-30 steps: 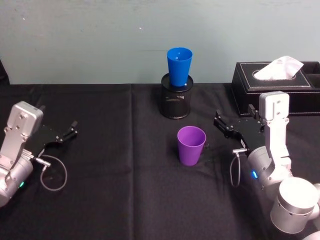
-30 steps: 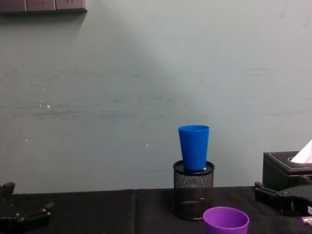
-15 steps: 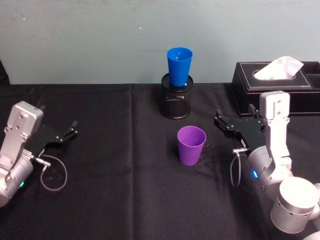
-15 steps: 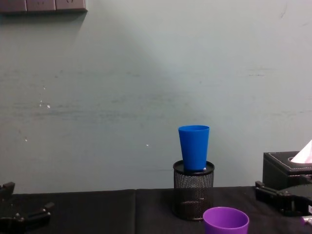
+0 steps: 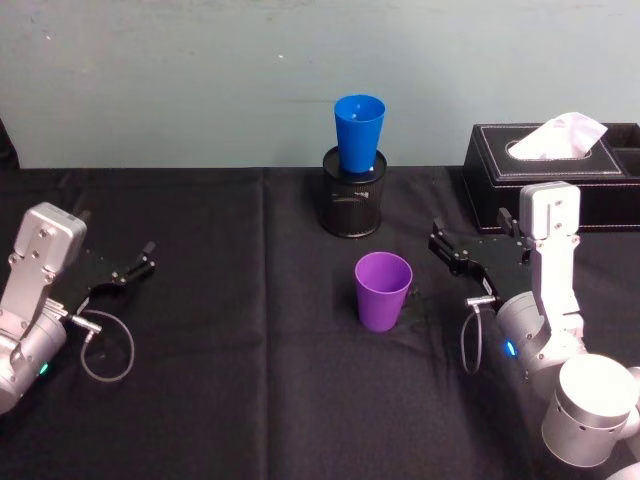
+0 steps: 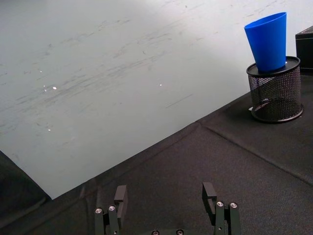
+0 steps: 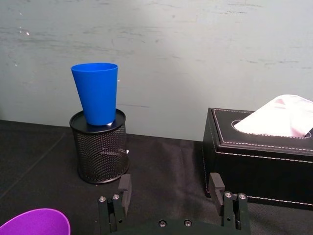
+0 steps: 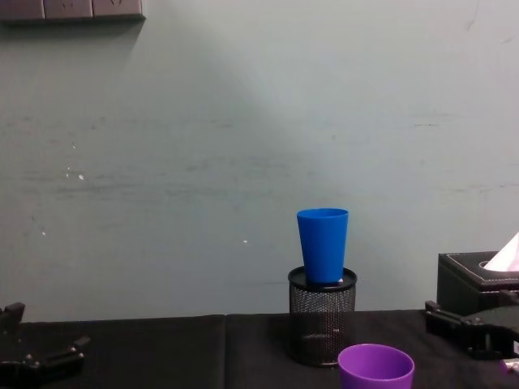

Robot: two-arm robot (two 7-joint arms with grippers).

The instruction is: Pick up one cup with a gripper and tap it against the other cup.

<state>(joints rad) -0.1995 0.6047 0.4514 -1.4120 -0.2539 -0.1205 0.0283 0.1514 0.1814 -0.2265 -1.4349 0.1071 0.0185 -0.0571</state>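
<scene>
A black wire-mesh pen holder (image 5: pixel 351 203) stands upright near the back of a counter covered in black cloth (image 5: pixel 220 380), close to a pale grey-green wall (image 5: pixel 180 80) marked with faint scuffs. To the right of the pen holder, well apart from it and also near the wall, sits a black tissue box (image 5: pixel 570 180) with white stitching along its edges and a white tissue (image 5: pixel 558 135) sticking up from the slot in its top. High on the wall, far to the upper left of the pen holder, the lower edge of a grey wall fitting (image 8: pixel 71 10) shows in the chest view.
</scene>
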